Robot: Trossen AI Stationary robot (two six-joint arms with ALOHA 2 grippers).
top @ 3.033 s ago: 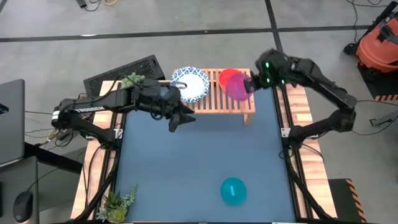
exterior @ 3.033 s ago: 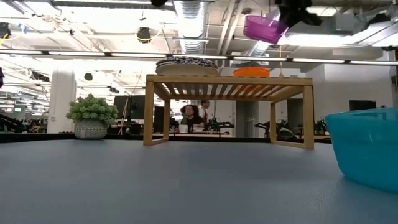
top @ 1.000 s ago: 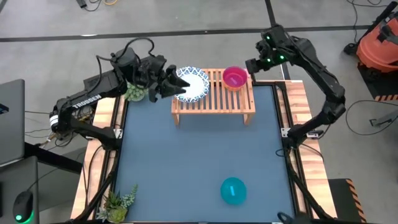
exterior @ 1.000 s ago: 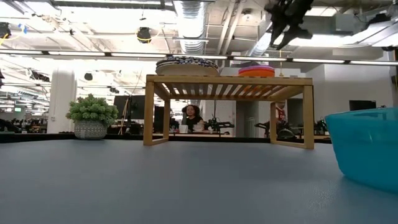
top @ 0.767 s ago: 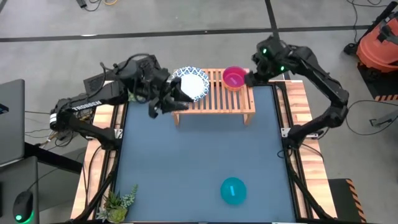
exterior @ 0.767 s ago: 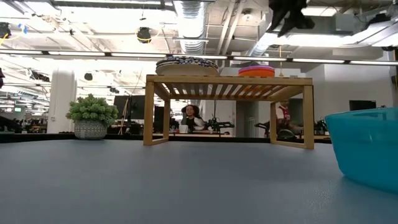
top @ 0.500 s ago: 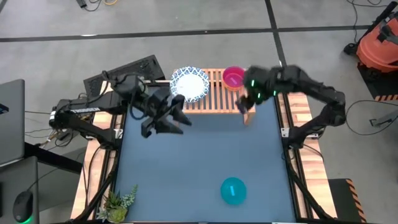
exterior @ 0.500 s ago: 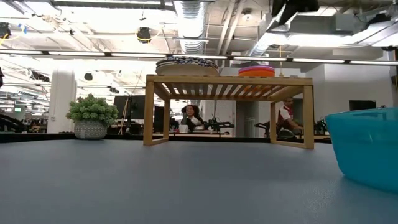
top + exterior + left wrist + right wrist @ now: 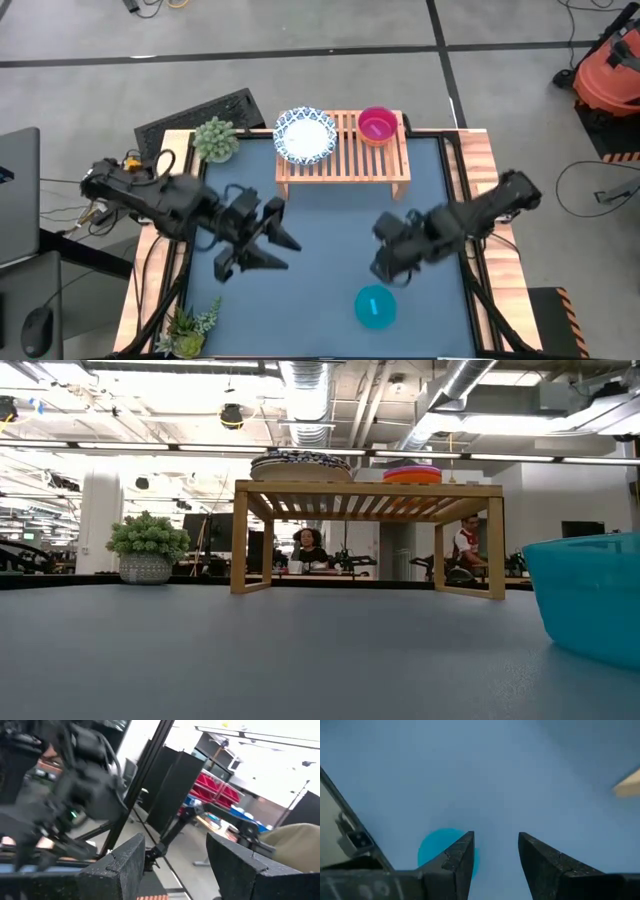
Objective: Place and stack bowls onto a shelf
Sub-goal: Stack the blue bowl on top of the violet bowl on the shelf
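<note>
The light-wood shelf [image 9: 342, 152] stands at the table's far edge. On its slatted top rest a stack of white bowls with blue rims [image 9: 305, 135] at its left end and a purple bowl [image 9: 377, 125] atop other small bowls [image 9: 412, 473] at its right end. A teal bowl [image 9: 375, 306] sits on the blue tabletop near the front edge. My right gripper [image 9: 385, 268] hangs open above the table just beyond the teal bowl [image 9: 437, 849], pointing steeply down. My left gripper [image 9: 283, 250] is open over the table's left half, pointing level toward the right.
A potted plant [image 9: 215, 138] stands at the far left corner and another [image 9: 190, 325] at the near left corner. A keyboard [image 9: 200, 112] lies behind the table. People [image 9: 305, 550] sit in the room beyond.
My right gripper has swung from the shelf's right end toward the near edge and sunk a little, rolling as it went, and now hangs by the teal bowl. My left gripper has swung from the shelf's left end toward the near edge. The purple bowl, then held in my right gripper, now sits atop the other bowls at the shelf's right end; the other bowls have stayed put.
</note>
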